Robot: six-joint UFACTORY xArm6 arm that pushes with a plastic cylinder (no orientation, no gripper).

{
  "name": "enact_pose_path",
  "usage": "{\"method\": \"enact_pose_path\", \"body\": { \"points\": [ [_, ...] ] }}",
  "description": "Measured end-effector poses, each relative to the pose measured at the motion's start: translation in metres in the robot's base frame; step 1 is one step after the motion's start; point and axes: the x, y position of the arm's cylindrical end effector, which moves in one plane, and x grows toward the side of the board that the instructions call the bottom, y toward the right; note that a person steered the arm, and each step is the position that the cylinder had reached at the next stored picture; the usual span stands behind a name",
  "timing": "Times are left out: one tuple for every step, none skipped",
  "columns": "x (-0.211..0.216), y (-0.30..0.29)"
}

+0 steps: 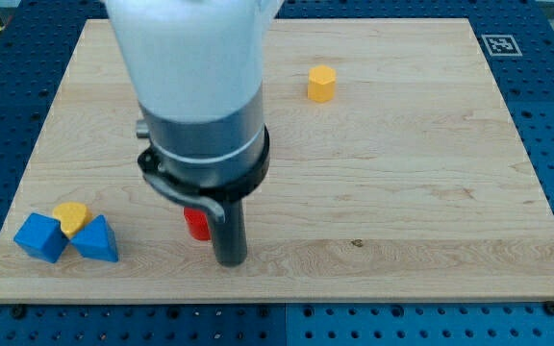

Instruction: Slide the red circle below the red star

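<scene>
Two blue blocks [41, 237] [96, 240] with a yellow block [70, 217] wedged between them sit well to the view's left of my tip [231, 259], nearest us on the bench [402, 173]. We carry no gripper, so nothing is grasped; the red circle [196, 224] lies just beside the tip, on its left, partly hidden by the rod. Far above and right of the tip stands a yellow hexagon [322, 84].

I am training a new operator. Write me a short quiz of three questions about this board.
1. True or false: the yellow hexagon block touches another block.
2. How many blue blocks lie at the view's bottom left?
3. On which side of the red block is my tip? A) the view's left B) the view's right

Key: 1 false. 2 two, the blue cube and the blue triangle block, with a yellow block between. 3 B.
</scene>
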Motion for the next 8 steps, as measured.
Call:
{"method": "enact_pose_path", "body": {
  "points": [
    [0.024, -0.004],
    [0.025, -0.015],
    [0.023, -0.029],
    [0.010, -0.044],
    [-0.010, -0.050],
    [-0.041, -0.048],
    [-0.071, -0.037],
    [-0.100, -0.025]
  ]
}}
